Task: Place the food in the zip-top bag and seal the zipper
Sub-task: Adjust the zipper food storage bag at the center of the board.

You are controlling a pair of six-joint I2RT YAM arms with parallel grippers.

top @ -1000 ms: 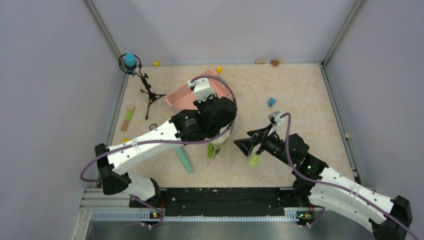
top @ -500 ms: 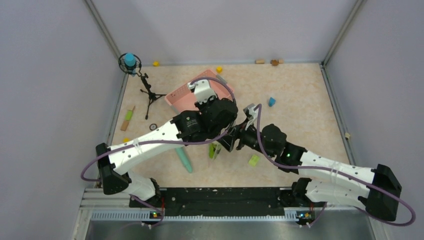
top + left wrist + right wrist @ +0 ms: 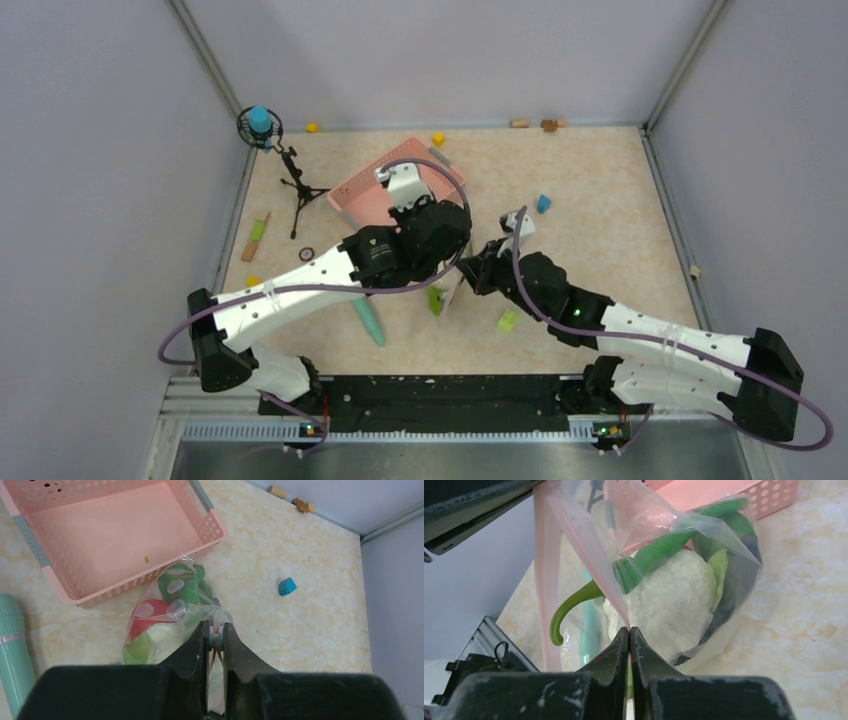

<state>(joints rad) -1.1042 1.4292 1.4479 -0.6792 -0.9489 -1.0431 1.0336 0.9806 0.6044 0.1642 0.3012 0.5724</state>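
The zip-top bag [image 3: 170,610] is held upright just in front of the basket. Through it the food shows: a red tomato [image 3: 150,616], a white cauliflower [image 3: 674,595] and green leafy pieces [image 3: 182,582]. My left gripper [image 3: 215,627] is shut on a small pale slider on the pinkish zipper [image 3: 574,535] at the bag's mouth. My right gripper [image 3: 629,629] is shut on the zipper strip further along, lifting that edge. From above, the two wrists meet over the bag [image 3: 443,296].
The pink basket [image 3: 30,535] stands just behind the bag. A long teal stick [image 3: 367,318] lies to its left, a yellow-green block [image 3: 508,320] to its right, a blue block [image 3: 543,203] further back. A small black tripod [image 3: 295,185] stands at the back left.
My right arm has swung left from near the yellow-green block to the bag, and its jaws went from wide open to shut on the zipper strip. The left arm barely moved.
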